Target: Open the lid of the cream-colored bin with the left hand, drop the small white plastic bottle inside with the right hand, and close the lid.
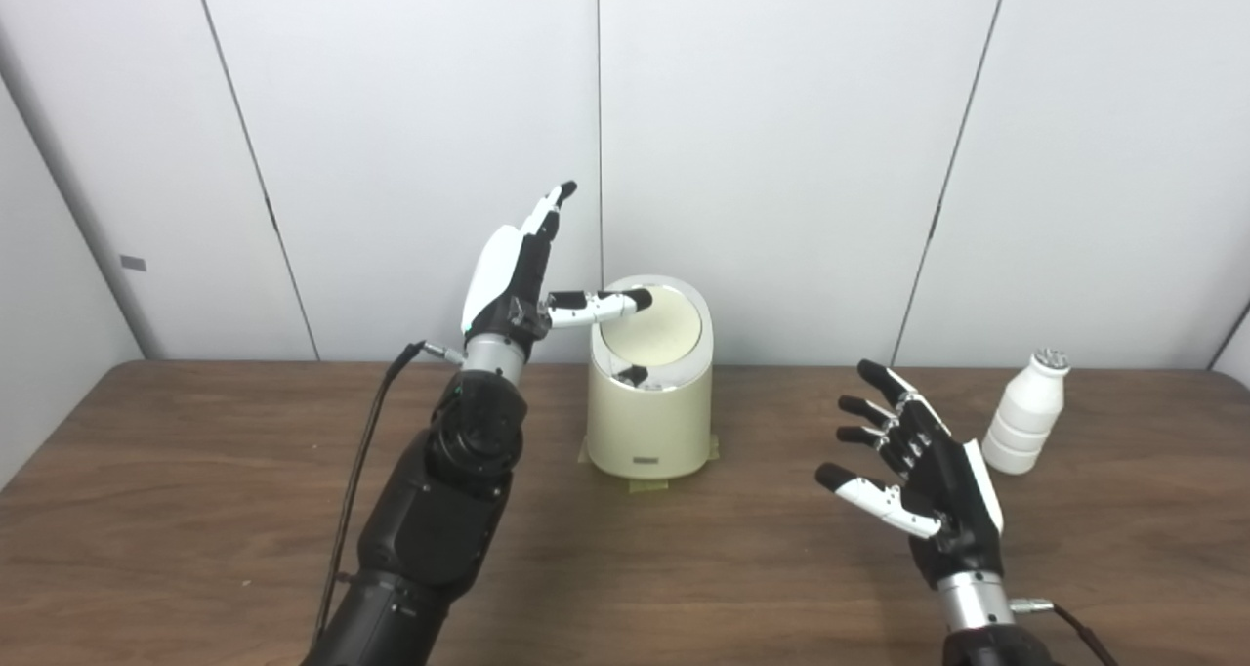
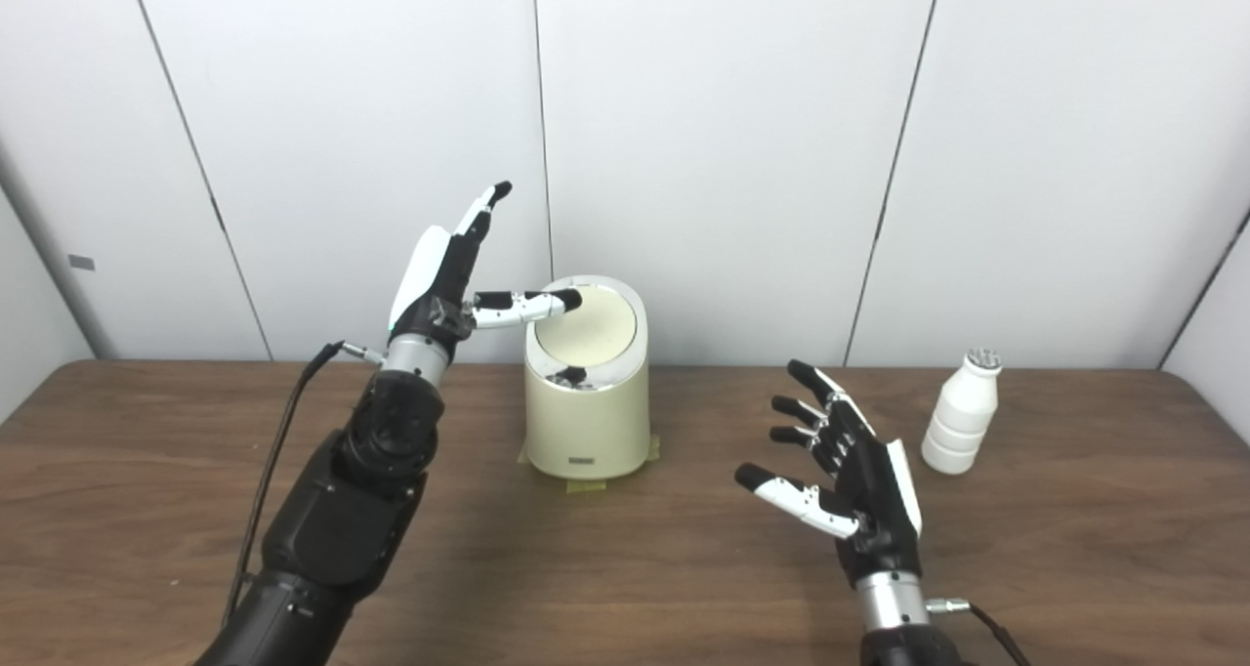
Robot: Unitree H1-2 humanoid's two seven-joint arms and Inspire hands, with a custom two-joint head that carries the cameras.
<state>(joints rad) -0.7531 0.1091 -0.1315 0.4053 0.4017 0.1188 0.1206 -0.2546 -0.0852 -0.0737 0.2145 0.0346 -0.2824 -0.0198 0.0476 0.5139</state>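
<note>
On a dark wooden table [image 1: 195,510], backed by pale wall panels [image 1: 781,139], a cream-colored bin [image 1: 649,417] is seen standing upright near the middle, with tape tabs [image 1: 648,485] showing at its base. Its round lid [image 1: 657,326] is tilted, a dark reflection being visible at the front edge. The left hand [image 1: 518,275] is raised just left of the bin, fingers straight and pointing upward, nothing held; its thumb [image 1: 598,306] is stretched sideways to the lid's upper left rim, though contact cannot be confirmed. The right hand [image 1: 918,466] is held low over the table, well right of the bin, fingers fanned apart and empty. A small white plastic bottle [image 1: 1027,412] is seen standing upright on the table, near the right hand on its far right, untouched.
</note>
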